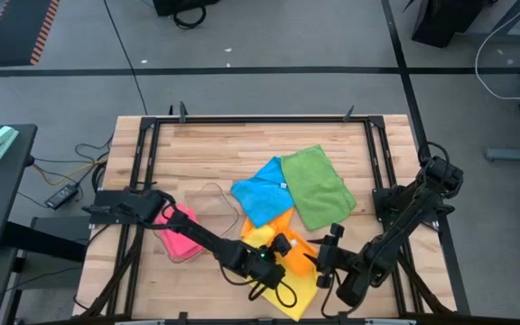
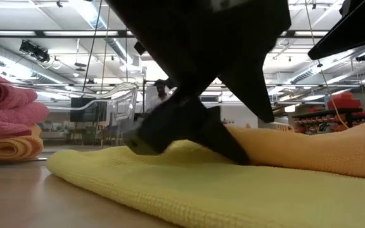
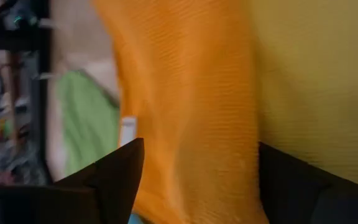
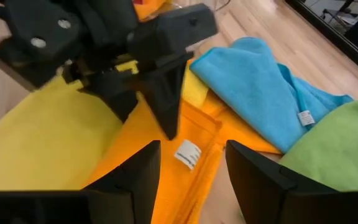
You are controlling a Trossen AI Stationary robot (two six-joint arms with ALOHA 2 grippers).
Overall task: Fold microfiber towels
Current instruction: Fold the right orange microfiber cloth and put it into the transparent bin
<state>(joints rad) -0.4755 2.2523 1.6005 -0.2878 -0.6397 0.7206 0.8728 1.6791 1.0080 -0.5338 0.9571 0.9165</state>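
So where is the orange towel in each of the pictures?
High view: orange towel lies near the front edge, below the blue towel, partly under the yellow towel.
Low view: the orange fold at right, behind the yellow towel.
Left wrist view: fills the middle.
Right wrist view: centre, with a white tag.
Shared landmark: the yellow towel beside it.

A clear plastic tray [image 1: 213, 200] sits on the wooden table [image 1: 206, 149].
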